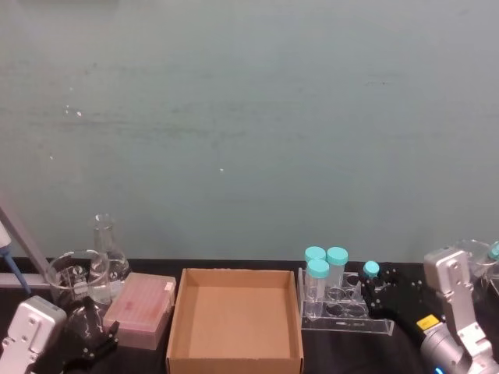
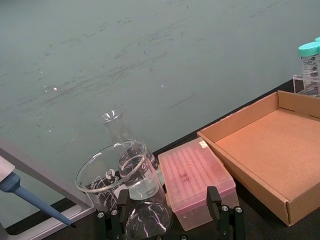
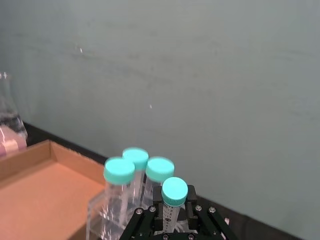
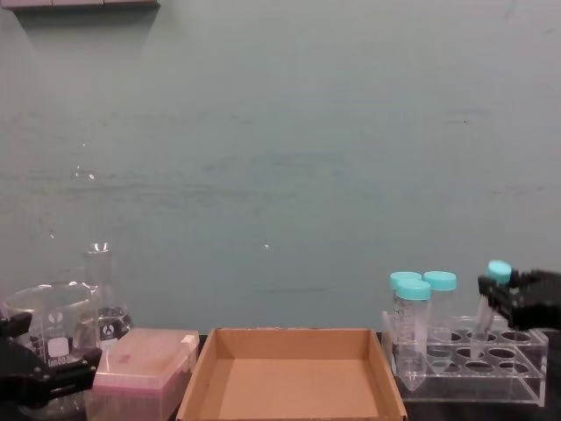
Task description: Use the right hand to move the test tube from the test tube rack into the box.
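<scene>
Gripping tilted test tube (image 4: pixel 499 272) at test tube rack (image 4: pixel 491 370), right hand (image 4: pixel 508 296) outstretched

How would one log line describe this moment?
right pincer: shut on slim clear teal-capped test tube | tube: at clear acrylic rack, not yet in brown cardboard box | left pincer: open, idle at left

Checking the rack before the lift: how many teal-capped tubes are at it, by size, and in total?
Wide teal-capped tubes: 3
Slim test tube, gripped by the right gripper: 1
Total at the test tube rack: 4
</scene>
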### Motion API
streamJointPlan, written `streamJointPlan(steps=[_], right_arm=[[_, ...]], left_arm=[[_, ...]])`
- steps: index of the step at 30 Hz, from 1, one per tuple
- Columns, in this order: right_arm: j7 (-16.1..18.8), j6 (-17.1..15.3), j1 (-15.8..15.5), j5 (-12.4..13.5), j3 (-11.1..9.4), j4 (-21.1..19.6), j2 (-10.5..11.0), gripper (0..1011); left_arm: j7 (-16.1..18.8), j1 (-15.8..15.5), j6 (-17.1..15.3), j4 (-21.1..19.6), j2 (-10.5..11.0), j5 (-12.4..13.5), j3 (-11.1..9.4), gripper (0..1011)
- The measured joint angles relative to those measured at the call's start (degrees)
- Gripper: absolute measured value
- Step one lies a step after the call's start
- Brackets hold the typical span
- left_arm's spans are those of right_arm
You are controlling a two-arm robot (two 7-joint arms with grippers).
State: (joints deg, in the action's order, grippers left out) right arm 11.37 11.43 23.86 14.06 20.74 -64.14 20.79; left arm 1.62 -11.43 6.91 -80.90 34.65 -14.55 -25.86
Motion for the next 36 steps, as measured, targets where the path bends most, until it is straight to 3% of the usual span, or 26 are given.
streamJointPlan(steps=[12,17,24,26,31,36], right_arm=[[4.99,-1.70,-3.01,3.57,-3.68,-12.37,1.66,256],[9.15,-1.70,-2.38,5.14,-3.55,-14.79,1.10,256],[13.35,-4.21,0.85,6.38,-1.69,-13.82,-1.64,255],[14.33,-6.83,2.47,6.88,-0.60,-12.56,-2.84,256],[14.93,-12.02,6.62,7.24,2.11,-7.30,-6.04,256],[14.64,-12.86,9.50,5.89,4.31,-2.29,-8.57,255]], left_arm=[[0.00,0.00,0.00,0.00,0.00,0.00,0.00,1000],[0.00,0.00,0.00,0.00,0.00,0.00,0.00,1000],[0.00,0.00,0.00,0.00,0.00,0.00,0.00,1000],[0.00,0.00,0.00,0.00,0.00,0.00,0.00,1000],[0.00,0.00,0.00,0.00,0.00,0.00,0.00,1000],[0.00,0.00,0.00,0.00,0.00,0.00,0.00,1000]])
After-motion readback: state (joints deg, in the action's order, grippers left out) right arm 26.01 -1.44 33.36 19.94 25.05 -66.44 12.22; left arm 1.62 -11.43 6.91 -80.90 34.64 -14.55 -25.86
